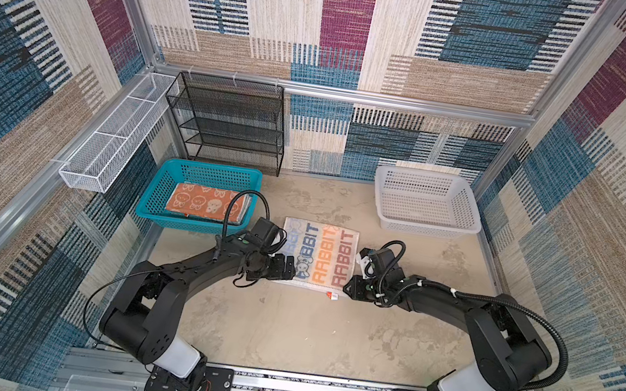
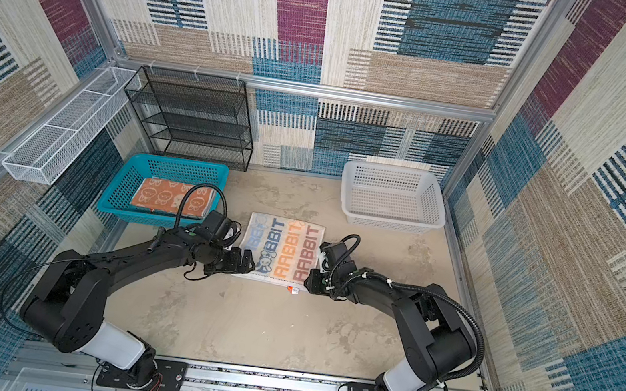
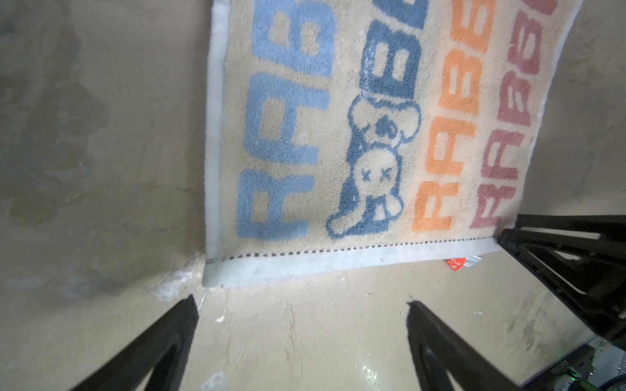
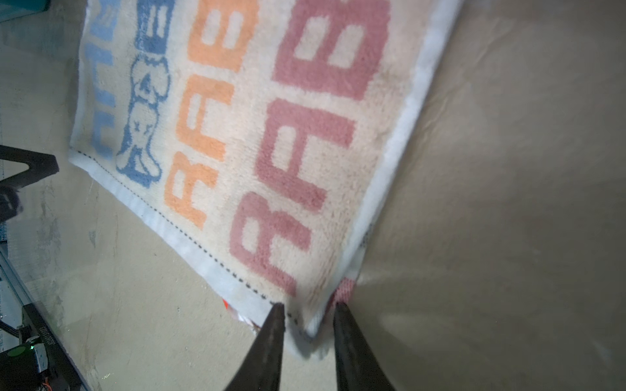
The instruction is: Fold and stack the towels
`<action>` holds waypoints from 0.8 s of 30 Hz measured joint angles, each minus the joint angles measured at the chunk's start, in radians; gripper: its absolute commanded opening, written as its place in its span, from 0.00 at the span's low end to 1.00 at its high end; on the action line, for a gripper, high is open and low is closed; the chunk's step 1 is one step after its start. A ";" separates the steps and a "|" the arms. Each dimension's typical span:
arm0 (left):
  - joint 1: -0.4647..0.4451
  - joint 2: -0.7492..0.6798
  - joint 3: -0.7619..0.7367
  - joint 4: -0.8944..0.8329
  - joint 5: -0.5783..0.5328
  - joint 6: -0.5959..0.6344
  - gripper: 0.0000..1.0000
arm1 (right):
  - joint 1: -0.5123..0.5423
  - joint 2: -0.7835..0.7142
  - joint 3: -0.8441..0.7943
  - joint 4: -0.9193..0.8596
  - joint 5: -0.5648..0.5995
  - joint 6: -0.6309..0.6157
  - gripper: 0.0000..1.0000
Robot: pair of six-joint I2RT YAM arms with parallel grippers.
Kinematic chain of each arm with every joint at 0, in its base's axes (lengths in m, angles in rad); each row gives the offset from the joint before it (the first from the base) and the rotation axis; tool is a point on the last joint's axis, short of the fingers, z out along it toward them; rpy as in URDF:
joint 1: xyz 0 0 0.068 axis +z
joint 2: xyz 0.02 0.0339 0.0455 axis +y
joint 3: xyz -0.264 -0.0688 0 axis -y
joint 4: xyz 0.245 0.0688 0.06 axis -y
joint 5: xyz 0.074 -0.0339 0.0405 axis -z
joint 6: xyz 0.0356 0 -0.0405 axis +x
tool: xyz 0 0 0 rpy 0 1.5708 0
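Note:
The whitish towel with "RABBIT" lettering (image 1: 319, 256) (image 2: 284, 249) lies flat on the table's middle. My left gripper (image 1: 285, 269) (image 2: 247, 262) hovers open just short of the towel's near left corner (image 3: 216, 274), its fingertips (image 3: 191, 304) wide apart over bare table, the gripper's middle (image 3: 302, 301) holding nothing. My right gripper (image 1: 348, 286) (image 2: 307, 282) is at the near right corner; in the right wrist view its narrow jaws (image 4: 309, 306) are closing around that slightly raised corner of the towel (image 4: 254, 135). An orange towel with white rabbit faces (image 1: 205, 201) (image 2: 172, 196) lies folded in the blue basket (image 1: 214, 167) (image 2: 181, 163).
A white basket (image 1: 424, 174) (image 2: 391, 168) stands at the back right. A black mesh rack (image 1: 230, 121) stands against the back wall, with a white wire tray (image 1: 113, 141) on the left wall. A red and white label (image 1: 332, 296) (image 3: 460, 262) sticks out from the towel's near edge.

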 measured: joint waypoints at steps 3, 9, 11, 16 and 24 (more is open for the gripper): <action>0.000 0.000 0.000 0.002 0.000 0.000 0.99 | 0.003 0.008 0.005 0.001 0.000 0.000 0.22; 0.000 0.000 -0.004 0.005 0.002 0.000 0.99 | 0.005 0.011 0.010 -0.002 0.001 0.000 0.15; 0.000 0.002 -0.005 0.005 0.002 0.000 0.99 | 0.005 0.011 0.013 -0.004 0.002 0.000 0.13; 0.000 0.010 -0.006 0.007 0.006 0.000 0.99 | 0.005 0.011 0.017 -0.016 0.026 0.000 0.09; 0.000 0.024 -0.006 0.017 0.006 0.000 0.99 | 0.006 -0.012 0.026 -0.042 0.045 -0.004 0.06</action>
